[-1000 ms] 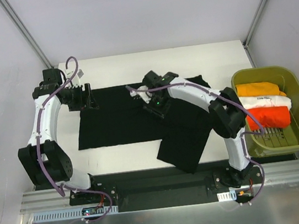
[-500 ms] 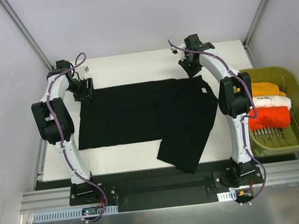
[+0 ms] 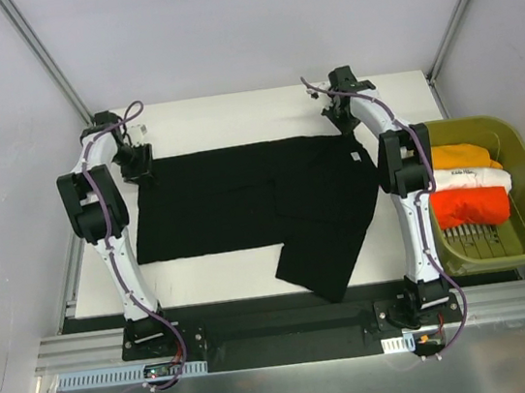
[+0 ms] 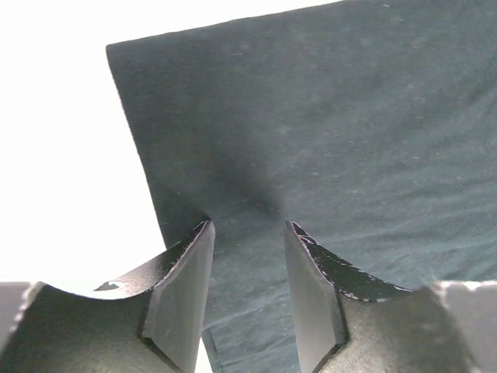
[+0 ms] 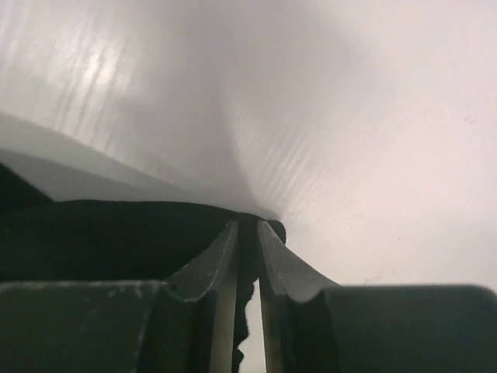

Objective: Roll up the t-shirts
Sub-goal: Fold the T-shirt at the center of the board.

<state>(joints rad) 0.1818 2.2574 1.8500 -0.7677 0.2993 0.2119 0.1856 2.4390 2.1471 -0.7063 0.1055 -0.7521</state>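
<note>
While the large black cloth t-shirt [image 3: 243, 199] lies spread on the white desk [image 3: 231, 113], the right jaws are still slightly open around its far corner. The left jaws stand apart over the other far corner. This looks like the grab before rolling. Next, both pairs of jaws must squeeze shut.

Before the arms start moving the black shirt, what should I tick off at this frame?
1. Is the right tool pinched on the far right corner of the black shirt: not ok yet; jaws still a little apart.
2. Is the left tool shut on the far left corner: not ok; jaws apart, cloth between them.
3. Is the black shirt lying flat: not ok; a skewed flap sticks out at the near right.
4. Is the bin apart from the black shirt: ok.
5. How much cloth the right tool will hold: cannot tell.
</note>
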